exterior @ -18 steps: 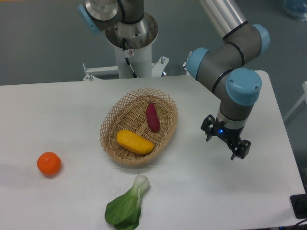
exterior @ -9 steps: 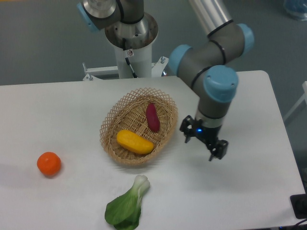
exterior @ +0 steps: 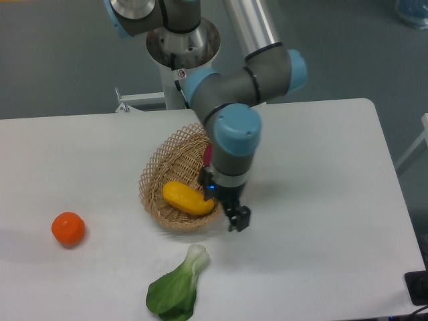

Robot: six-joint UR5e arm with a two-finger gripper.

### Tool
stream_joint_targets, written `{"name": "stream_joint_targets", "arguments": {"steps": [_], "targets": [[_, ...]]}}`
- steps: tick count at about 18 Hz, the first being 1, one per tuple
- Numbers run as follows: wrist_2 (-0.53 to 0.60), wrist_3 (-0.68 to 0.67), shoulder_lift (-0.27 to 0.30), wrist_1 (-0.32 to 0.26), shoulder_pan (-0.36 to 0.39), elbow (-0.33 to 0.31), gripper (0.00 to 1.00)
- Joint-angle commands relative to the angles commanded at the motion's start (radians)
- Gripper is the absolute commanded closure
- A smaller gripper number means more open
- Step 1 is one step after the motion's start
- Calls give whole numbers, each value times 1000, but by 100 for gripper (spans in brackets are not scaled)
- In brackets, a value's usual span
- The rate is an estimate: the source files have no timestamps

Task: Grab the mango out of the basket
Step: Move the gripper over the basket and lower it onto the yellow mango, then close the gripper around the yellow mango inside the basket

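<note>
Showing no readable writing anywhere, the scene is a white table (exterior: 321,200) against a grey floor. Inside the basket (exterior: 157,175), the mango (exterior: 187,198) lies with its long axis running from upper left to lower right. At the basket's right rim the gripper (exterior: 224,204) hovers; its jaws are fully open.

A round orange citrus fruit (exterior: 68,229) sits on the white table (exterior: 321,254), which serves as the landmark: the fruit lies near the table's left front part. A leafy green bok choy (exterior: 178,287) lies near the table's front edge, to the right of the fruit and well apart from it.
</note>
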Motion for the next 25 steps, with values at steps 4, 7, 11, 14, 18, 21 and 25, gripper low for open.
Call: {"name": "stream_joint_targets", "arguments": {"steps": [4, 7, 11, 14, 18, 21, 25], "targets": [[0, 86, 29, 0, -15, -77, 0], [2, 109, 28, 3, -37, -94, 0], [3, 124, 25, 29, -51, -103, 0], [6, 175, 29, 29, -51, -129, 0], [8, 197, 26, 40, -51, -132, 0], [12, 209, 22, 43, -54, -135, 0], [12, 212, 8, 51, -55, -138, 0]]}}
